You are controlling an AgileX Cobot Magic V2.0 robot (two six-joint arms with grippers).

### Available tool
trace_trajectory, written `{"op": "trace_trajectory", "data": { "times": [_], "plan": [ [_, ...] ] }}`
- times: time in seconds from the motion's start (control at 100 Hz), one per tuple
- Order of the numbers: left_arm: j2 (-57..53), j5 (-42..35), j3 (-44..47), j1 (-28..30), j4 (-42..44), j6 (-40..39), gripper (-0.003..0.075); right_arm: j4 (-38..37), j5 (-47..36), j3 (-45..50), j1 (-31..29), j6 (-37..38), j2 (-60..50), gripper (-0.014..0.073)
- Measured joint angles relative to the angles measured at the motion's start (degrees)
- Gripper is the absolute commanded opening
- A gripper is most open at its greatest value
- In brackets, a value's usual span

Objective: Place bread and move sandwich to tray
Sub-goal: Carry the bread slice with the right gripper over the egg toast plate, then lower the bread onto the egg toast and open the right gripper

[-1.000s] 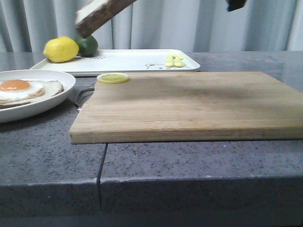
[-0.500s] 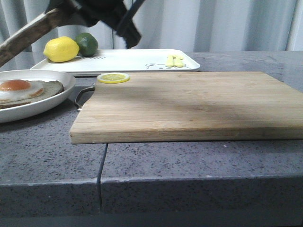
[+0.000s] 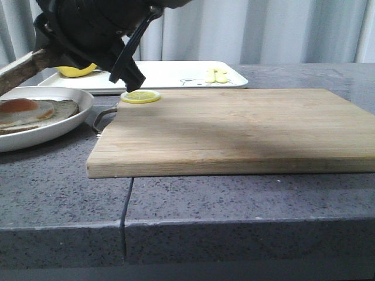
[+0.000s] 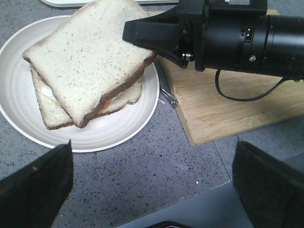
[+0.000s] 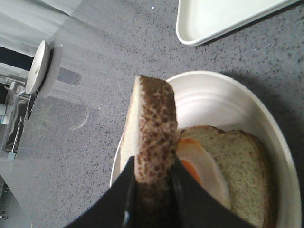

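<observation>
1. the right gripper [image 5: 153, 190] is clamped on the bread [image 4: 90, 57], its fingers pinching the dark crust edge, and it holds the slice tilted in the air over the plate [image 4: 118, 128].
2. the plate sits on the grey tabletop [image 3: 58, 187] near its left edge, just beside the left end of the cutting board [image 3: 234, 129]; on it lies the sandwich base [image 5: 232, 166], a flat slice with the fried egg [image 3: 17, 106].
3. the relation that matters: the held slice is directly above the egg slice but still apart from it and slanted, so i judge it needs levelling and lowering.
4. the tray [image 3: 176, 75] lies at the far edge, behind the board, and holds a lemon [image 3: 79, 71].
5. the left gripper [image 4: 152, 190] is spread open and empty, hovering in front of the plate, near the counter's front edge.
</observation>
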Motion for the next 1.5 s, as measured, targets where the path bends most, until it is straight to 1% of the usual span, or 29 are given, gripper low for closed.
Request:
{"op": "trace_trajectory", "data": {
  "times": [0.14,0.21,0.3,0.49,0.59,0.68,0.91,0.98,1.1,1.17,1.5],
  "plan": [
    [0.0,0.0,0.0,0.0,0.0,0.0,0.0618,0.1,-0.6,0.0,0.0,0.0,0.0,-0.0053],
    [0.0,0.0,0.0,0.0,0.0,0.0,0.0618,0.1,-0.7,0.0,0.0,-0.1,0.0,-0.0021],
    [0.0,0.0,0.0,0.0,0.0,0.0,0.0618,0.1,-0.7,0.3,0.0,-0.1,0.0,0.0065],
    [0.0,0.0,0.0,0.0,0.0,0.0,0.0618,0.2,-0.7,1.2,0.0,-0.9,0.0,0.0316],
    [0.0,0.0,0.0,0.0,0.0,0.0,0.0618,0.2,-0.6,1.3,0.0,-1.3,0.0,0.0385],
    [0.0,0.0,0.0,0.0,0.0,0.0,0.0618,0.2,-0.5,1.3,0.0,-1.6,0.0,0.0409],
    [0.0,0.0,0.0,0.0,0.0,0.0,0.0618,0.3,-0.5,1.3,0.0,-2.0,0.0,0.0416],
    [0.0,0.0,0.0,0.0,0.0,0.0,0.0618,0.3,-0.4,1.3,0.0,-2.6,0.0,0.0451],
    [0.0,0.0,0.0,0.0,0.0,0.0,0.0618,0.3,-0.3,1.3,0.0,-3.5,0.0,0.0535],
    [0.0,0.0,0.0,0.0,0.0,0.0,0.0618,0.3,-0.3,1.3,0.0,-3.7,0.0,0.0563],
    [0.0,0.0,0.0,0.0,0.0,0.0,0.0618,0.3,-0.5,1.3,0.0,-5.6,0.0,0.0566]
  ]
}}
